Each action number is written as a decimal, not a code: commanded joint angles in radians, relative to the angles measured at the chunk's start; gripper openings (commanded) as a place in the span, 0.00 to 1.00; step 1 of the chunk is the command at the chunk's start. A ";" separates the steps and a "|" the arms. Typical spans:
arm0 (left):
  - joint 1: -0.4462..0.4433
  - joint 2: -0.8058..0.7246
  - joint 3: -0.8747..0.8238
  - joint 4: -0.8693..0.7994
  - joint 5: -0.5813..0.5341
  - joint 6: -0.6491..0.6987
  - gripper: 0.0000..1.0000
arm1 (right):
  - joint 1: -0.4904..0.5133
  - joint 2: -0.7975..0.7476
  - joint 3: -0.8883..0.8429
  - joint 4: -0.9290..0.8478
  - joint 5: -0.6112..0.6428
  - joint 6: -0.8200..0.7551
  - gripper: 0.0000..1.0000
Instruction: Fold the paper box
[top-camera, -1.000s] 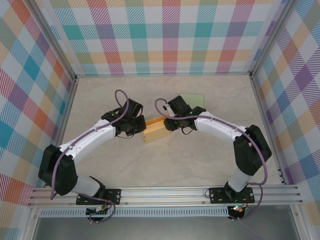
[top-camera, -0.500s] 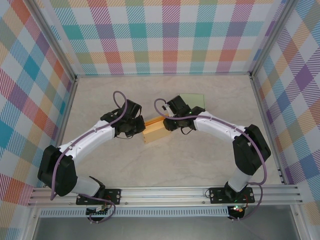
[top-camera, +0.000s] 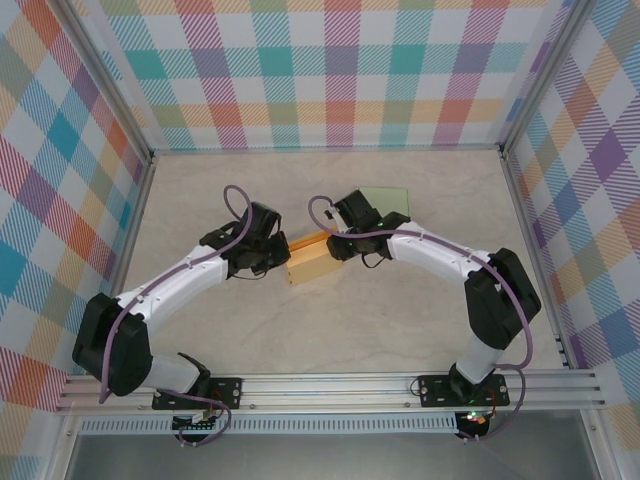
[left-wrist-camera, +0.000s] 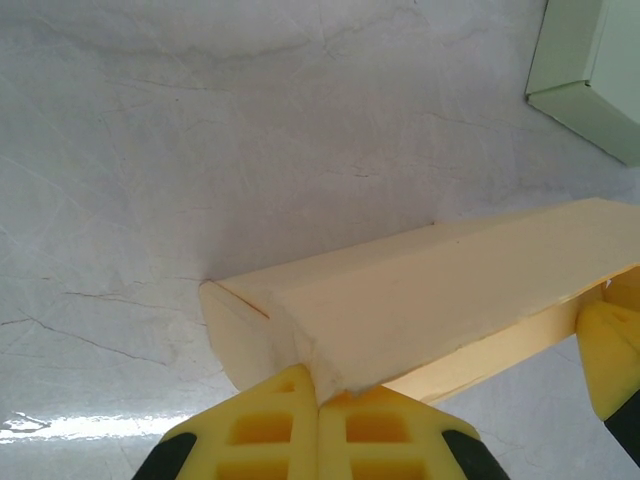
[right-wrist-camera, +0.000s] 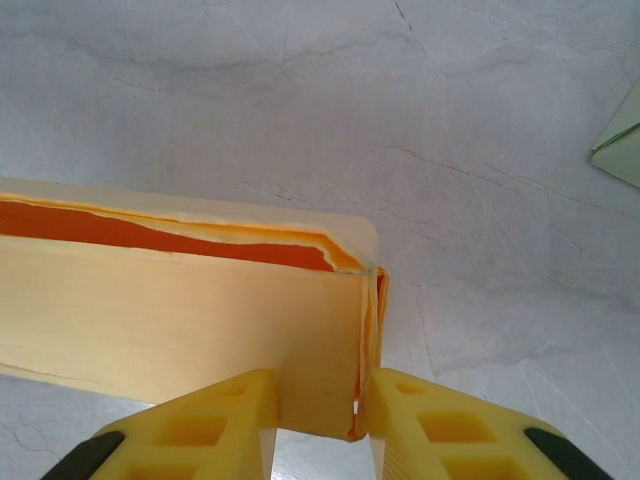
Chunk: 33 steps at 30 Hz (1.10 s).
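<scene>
The yellow paper box (top-camera: 315, 262) lies on the table between my two grippers. My left gripper (top-camera: 277, 256) is at its left end. In the left wrist view the left gripper (left-wrist-camera: 318, 398) is shut, its tips pressed against a crumpled corner of the box (left-wrist-camera: 440, 290). My right gripper (top-camera: 341, 246) is at the box's right end. In the right wrist view the right gripper (right-wrist-camera: 318, 415) is part open around the narrow end wall of the box (right-wrist-camera: 180, 310), one finger on each side. An orange inner layer shows along the box's top seam.
A pale green box lies behind the right arm, with its edge (left-wrist-camera: 585, 70) seen past the yellow box. Checked walls stand on three sides of the marble-look table (top-camera: 340, 330).
The left arm's wrist has shifted very slightly to the left. The box and the right gripper have stayed where they were.
</scene>
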 joint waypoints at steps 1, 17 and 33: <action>-0.026 0.004 -0.036 0.008 0.050 -0.010 0.00 | 0.005 0.085 -0.044 -0.154 0.019 0.017 0.31; -0.056 -0.064 0.053 -0.178 -0.083 0.105 0.00 | 0.006 0.050 -0.038 -0.141 -0.011 0.041 0.34; -0.052 0.045 0.154 -0.209 -0.138 0.216 0.00 | -0.003 -0.052 -0.009 -0.144 -0.026 0.051 0.68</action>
